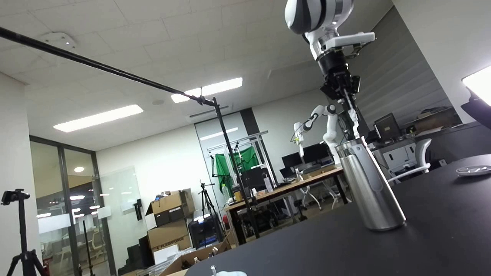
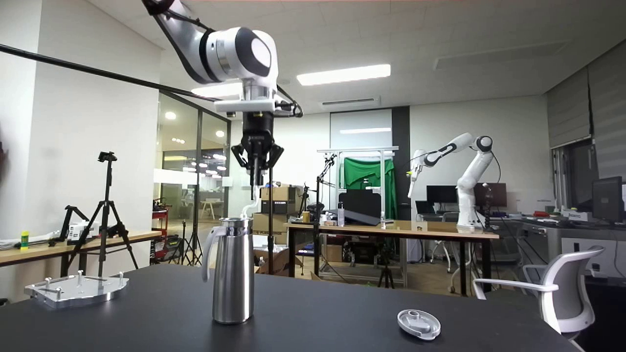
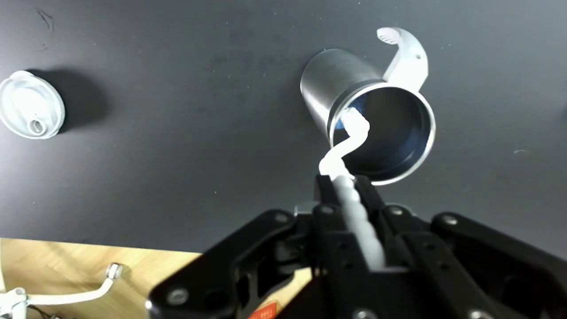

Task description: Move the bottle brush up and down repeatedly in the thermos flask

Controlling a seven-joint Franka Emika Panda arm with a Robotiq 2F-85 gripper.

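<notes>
Black table (image 2: pixel 332 318) fills the bottom of both exterior views, cut by the lower edge. Arm (image 2: pixel 230 54) comes in from the top in both, upper part cut off. Open carton (image 1: pixel 223 246), bottom of an exterior view left of centre: holds several items, too small to name. Silver plate (image 2: pixel 76 294) with short posts: on the table, lower left of an exterior view. Flask (image 2: pixel 234 283): steel, upright on the table, left of centre in an exterior view, pale handle (image 2: pixel 208 252) on the frame's left side there. Contents: lower part of the brush (image 3: pixel 342 153). Wrist view looks into the mouth, right of centre; interior dark, bottom not made out. Gripper (image 3: pixel 345 182) above the flask, fingers (image 3: pixel 371 195) pressed in on the brush, pinching its white twisted stem; upper stem blurred between them. Stem slants down through the mouth, on the left side of the opening in the wrist view. Blue patch (image 3: pixel 359 103) at its lower end, by the inner wall; bristle or sponge, cannot tell, nor whether it touches. Steel wall hides this end in both exterior views. Lid (image 3: pixel 31 106) lies on the table well apart from the flask, upper left of the wrist view. Pale item (image 1: pixel 230 273) at the bottom edge of an exterior view: cut off, not identified.
</notes>
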